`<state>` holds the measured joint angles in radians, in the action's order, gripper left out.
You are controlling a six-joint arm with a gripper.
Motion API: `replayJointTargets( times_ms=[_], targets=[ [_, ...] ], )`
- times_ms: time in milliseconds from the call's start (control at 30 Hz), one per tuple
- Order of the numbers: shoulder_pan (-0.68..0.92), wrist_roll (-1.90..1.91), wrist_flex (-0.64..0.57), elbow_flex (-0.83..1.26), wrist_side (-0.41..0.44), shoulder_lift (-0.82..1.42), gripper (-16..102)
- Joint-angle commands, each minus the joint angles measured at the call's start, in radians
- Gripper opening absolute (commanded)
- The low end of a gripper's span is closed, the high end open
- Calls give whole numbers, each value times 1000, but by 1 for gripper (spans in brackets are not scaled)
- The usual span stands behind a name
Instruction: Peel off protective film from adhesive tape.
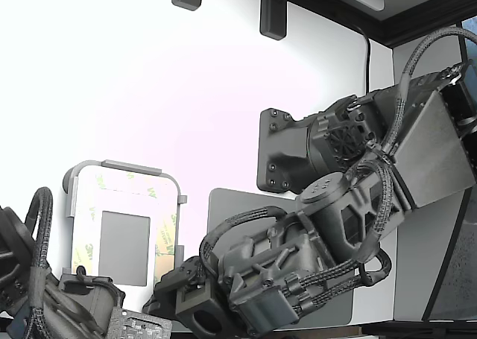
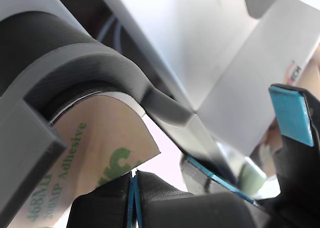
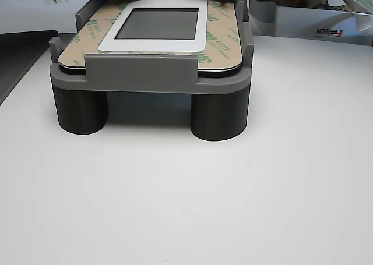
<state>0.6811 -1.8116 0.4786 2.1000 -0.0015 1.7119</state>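
In the wrist view the tan protective film (image 2: 95, 153), printed with green "Adhesive" lettering, curves out from under the grey holder's rounded corner (image 2: 75, 57). Its free edge runs down into the seam of my gripper (image 2: 134, 190), whose two black fingers have their blue pads pressed together on it. In the other view, adhesive tape strips (image 3: 224, 38) with tan green-logo liner frame a grey square (image 3: 160, 23) on the plate. From the exterior view my gripper (image 1: 175, 298) sits at the plate's lower right corner, with its fingertips hidden.
A separate black finger with a blue pad (image 2: 292, 115) stands beside mine. A second arm (image 1: 67, 302) reaches in at the exterior view's lower left. The grey holder (image 3: 140, 73) stands on round legs. A box of clutter (image 3: 326, 20) lies behind it.
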Motion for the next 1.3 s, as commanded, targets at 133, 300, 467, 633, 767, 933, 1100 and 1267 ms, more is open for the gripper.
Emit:
replayJointTargets(
  times_ms=[133, 300, 467, 633, 767, 933, 1100, 1267],
  targets=[
    [-29, -25, -44, 3, -11, 25, -7],
    [-32, -29, -46, 15, -11, 34, -9],
    [-31, -29, -46, 29, -11, 46, -9],
    [-29, -26, -41, 32, -11, 52, -9],
    [-26, -23, -38, 37, -11, 58, -9],
    [-25, -20, -32, 41, -11, 66, -10],
    [-25, -20, -34, 46, -11, 67, -10],
    [-28, -25, -38, 49, -14, 63, -10]
  ],
)
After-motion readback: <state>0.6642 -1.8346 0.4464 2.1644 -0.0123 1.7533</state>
